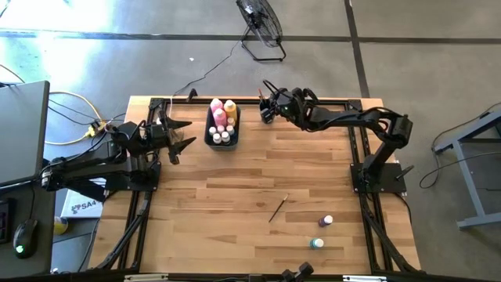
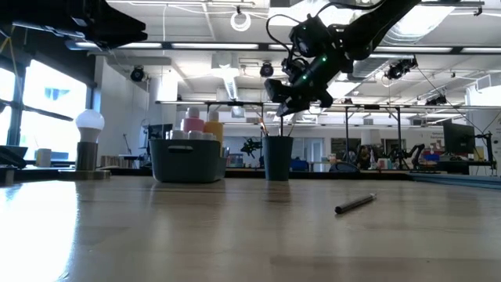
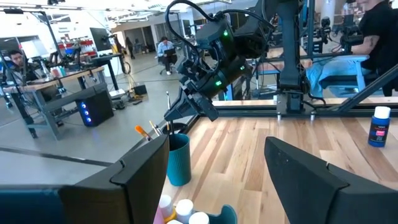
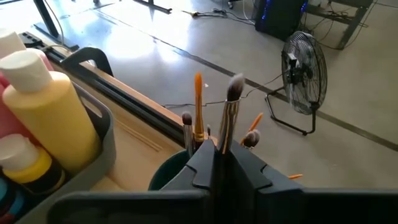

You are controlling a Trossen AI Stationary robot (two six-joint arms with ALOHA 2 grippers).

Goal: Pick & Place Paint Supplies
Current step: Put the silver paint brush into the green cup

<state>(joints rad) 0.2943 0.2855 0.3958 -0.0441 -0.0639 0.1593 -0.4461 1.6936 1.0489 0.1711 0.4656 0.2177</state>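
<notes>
right gripper (image 4: 221,163) pinched on paintbrush (image 4: 231,115), bristles up over teal cup (image 3: 178,158) for upright drop | left gripper (image 1: 178,135) wide, empty

light: bright, mostly from ceiling lamps (image 2: 240,19)
glare: sun patch on floor (image 4: 134,37)
blur: near table (image 2: 156,235) soft in low view
shadows: faint

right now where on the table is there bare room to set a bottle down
The wide wood centre is bare, between the dark bin of bottles and the loose dark-handled paintbrush. Crowded: the far edge, around the bin, the teal brush cup and the right gripper. Two small white-capped bottles sit near right.
</notes>
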